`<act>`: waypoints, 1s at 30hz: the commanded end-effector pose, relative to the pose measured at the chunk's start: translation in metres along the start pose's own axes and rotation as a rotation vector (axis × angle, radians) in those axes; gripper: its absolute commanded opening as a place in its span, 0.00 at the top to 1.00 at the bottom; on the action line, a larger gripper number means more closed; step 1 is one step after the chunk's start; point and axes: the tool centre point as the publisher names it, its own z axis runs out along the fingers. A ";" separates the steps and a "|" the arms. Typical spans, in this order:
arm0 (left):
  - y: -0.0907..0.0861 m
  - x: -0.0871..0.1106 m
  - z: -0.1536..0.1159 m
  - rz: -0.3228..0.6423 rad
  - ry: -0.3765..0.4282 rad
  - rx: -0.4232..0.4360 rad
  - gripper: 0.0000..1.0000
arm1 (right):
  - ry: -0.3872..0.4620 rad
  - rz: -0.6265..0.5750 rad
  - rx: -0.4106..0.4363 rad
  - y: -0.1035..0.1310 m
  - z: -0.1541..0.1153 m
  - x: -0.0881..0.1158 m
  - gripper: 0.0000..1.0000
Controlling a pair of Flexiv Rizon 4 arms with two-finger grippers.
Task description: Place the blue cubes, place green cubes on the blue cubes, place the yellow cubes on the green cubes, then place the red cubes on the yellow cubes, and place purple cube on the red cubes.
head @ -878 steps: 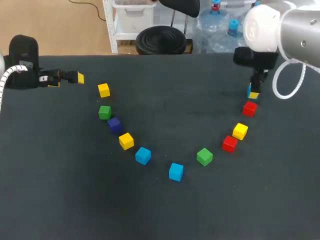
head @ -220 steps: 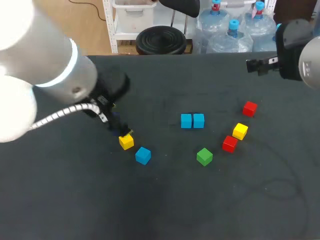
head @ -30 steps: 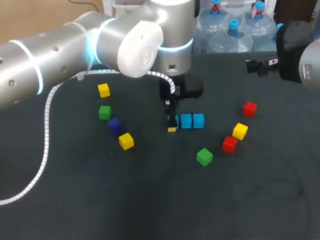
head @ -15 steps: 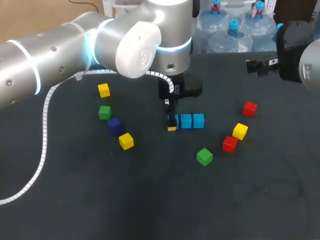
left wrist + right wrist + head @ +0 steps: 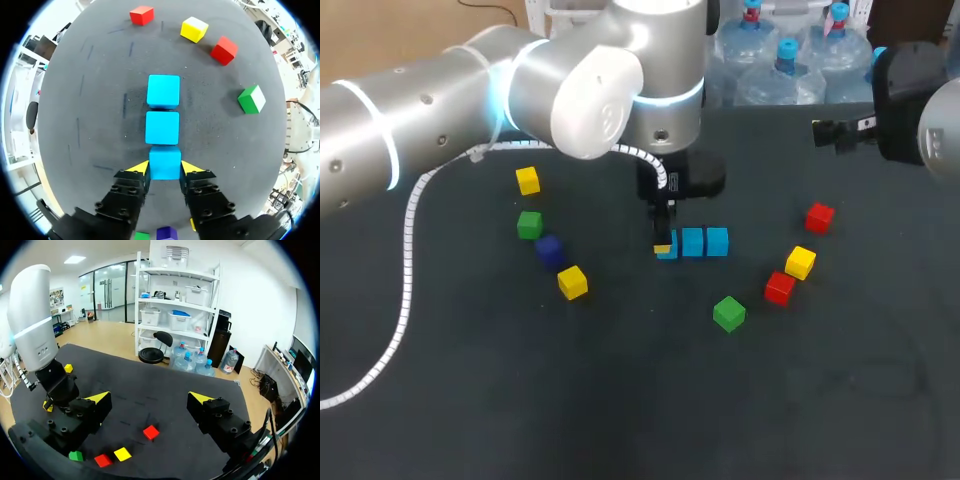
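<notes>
Blue cube (image 5: 164,162), the third one, now rested at the middle of the surface (image 5: 620,380), touching the end of the blue row (image 5: 162,127). Left tool (image 5: 165,167) had come down, its fingers closed on the cube. Green cubes (image 5: 728,313) should come next, I judged.

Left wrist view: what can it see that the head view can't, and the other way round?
Only the left wrist view shows the whole top of the nearest blue cube, at the left gripper; in the head view the gripper hides part. The head view, but not the left wrist view, shows the far-left yellow cube. Both show the middle blue cube, the end blue cube and a green cube.
</notes>
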 end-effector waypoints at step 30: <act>0.004 -0.004 0.003 0.043 0.002 -0.052 0.80 | -0.011 0.001 -0.005 0.000 0.002 0.002 0.00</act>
